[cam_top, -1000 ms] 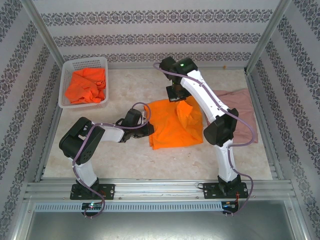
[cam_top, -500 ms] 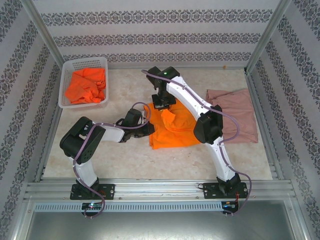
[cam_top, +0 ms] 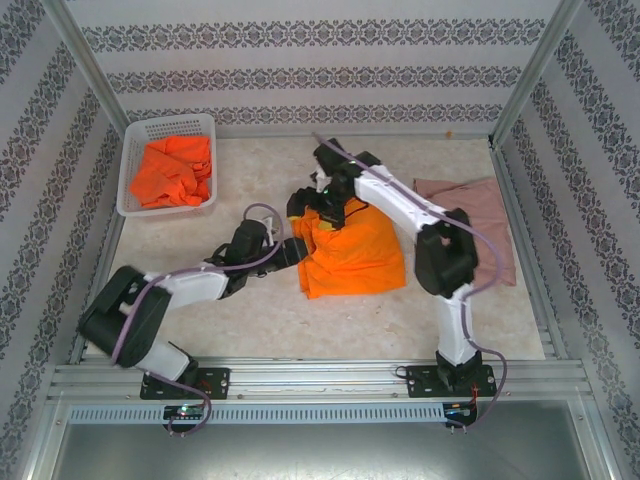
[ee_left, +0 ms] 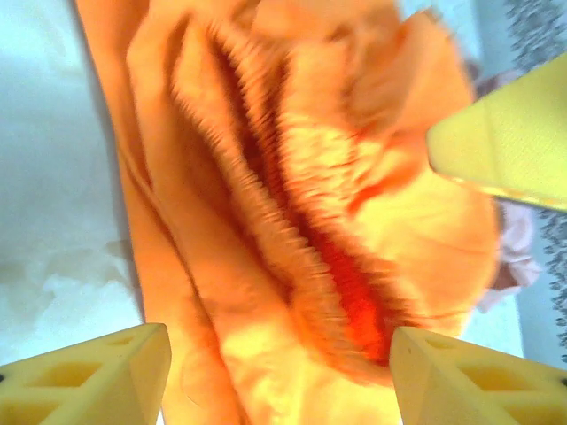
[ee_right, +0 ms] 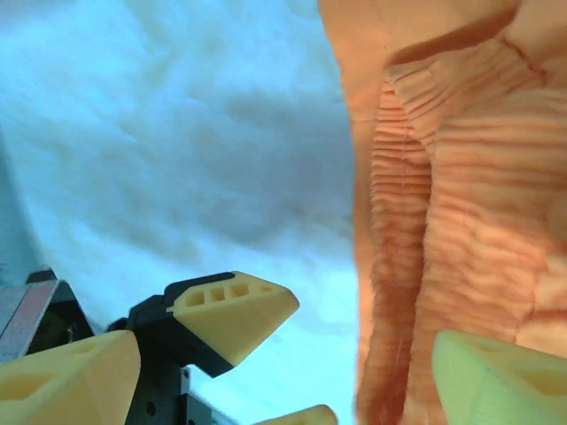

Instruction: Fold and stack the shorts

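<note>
the orange shorts (cam_top: 352,258) lie in the middle of the table (cam_top: 250,320), doubled into a rough square, the left edge bunched and ridged. the left gripper (cam_top: 290,250) sits low at that edge, its fingers (ee_left: 89,376) wide apart over the cloth, nothing clamped. the right gripper (cam_top: 318,214) hangs at the far-left corner, fingers (ee_right: 500,376) apart too, gripping nothing. this looks like the close of a fold. next, i judge, both arms must back off, the bunched edge needs flattening, then the bundle goes onto the pink shorts (cam_top: 490,215) at the right. heaped shorts (cam_top: 175,170) wait in the basket (cam_top: 170,121).
</note>
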